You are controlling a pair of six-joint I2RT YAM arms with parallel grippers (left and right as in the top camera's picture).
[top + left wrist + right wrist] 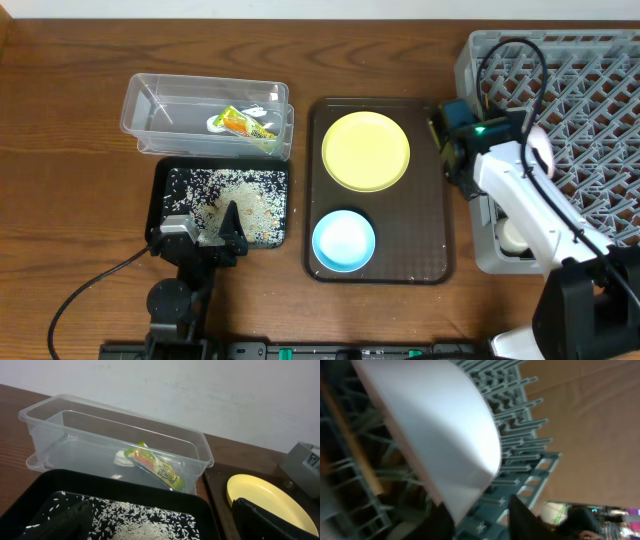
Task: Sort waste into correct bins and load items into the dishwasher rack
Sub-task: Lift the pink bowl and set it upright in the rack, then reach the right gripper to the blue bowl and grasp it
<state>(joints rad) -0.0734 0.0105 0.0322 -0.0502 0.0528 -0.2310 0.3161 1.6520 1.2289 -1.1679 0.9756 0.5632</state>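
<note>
The green-and-orange wrapper [240, 123] lies in the clear tub [150, 105]; it also shows in the left wrist view [155, 462]. White rice grains [235, 195] lie in the black tray [160, 185]. My left gripper [203, 222] is open and empty over the tray's near edge, its fingers either side of the rice [160, 525]. The yellow plate [366, 150] and blue bowl [344, 240] sit on the brown serving tray. My right gripper [482, 510] is open over the grey rack [600, 110], with the pinkish-white bowl [430, 430] tilted against the pegs, its rim by one finger. I cannot tell where the chopsticks are.
The brown serving tray [430, 230] lies between the black tray and the rack. A round white thing [512, 236] sits in the rack's front left compartment. The right arm [530, 205] crosses the rack's left side. A wall rises behind the tub.
</note>
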